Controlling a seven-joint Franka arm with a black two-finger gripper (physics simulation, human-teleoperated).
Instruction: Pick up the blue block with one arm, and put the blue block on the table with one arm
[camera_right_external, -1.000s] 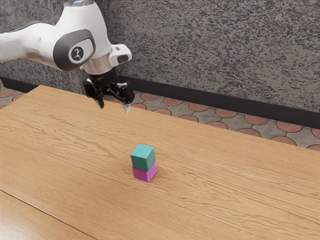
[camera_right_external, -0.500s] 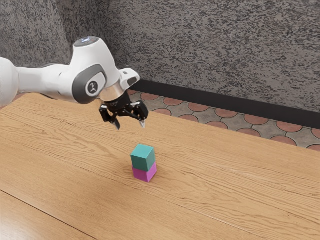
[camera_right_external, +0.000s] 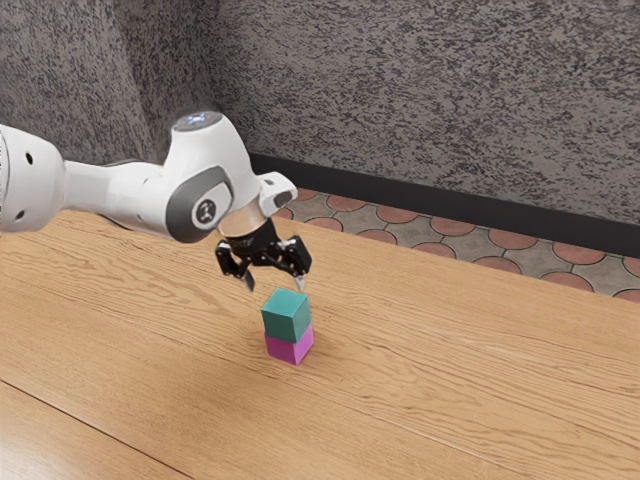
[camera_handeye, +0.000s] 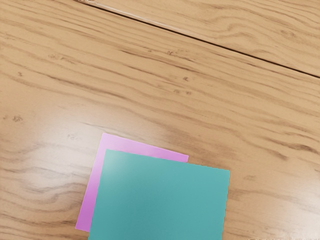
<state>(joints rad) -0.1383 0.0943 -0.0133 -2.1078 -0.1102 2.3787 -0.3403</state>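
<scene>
Blue-green on its faces, the blue block (camera_right_external: 286, 316) sits on top of a pink block (camera_right_external: 289, 347), which stands on the wooden tabletop (camera_right_external: 450, 340) between its edge nearest the wall (camera_right_external: 420, 90) and a dark seam (camera_right_external: 95, 430). The gripper (camera_right_external: 275, 284) hangs near the blue block's top, its fingers (camera_right_external: 249, 284) spread wide and empty. Seen from the wrist, pink peeks out past two sides of the upper block

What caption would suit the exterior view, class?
Open fingers hover above a teal block stacked on a magenta block.
</scene>
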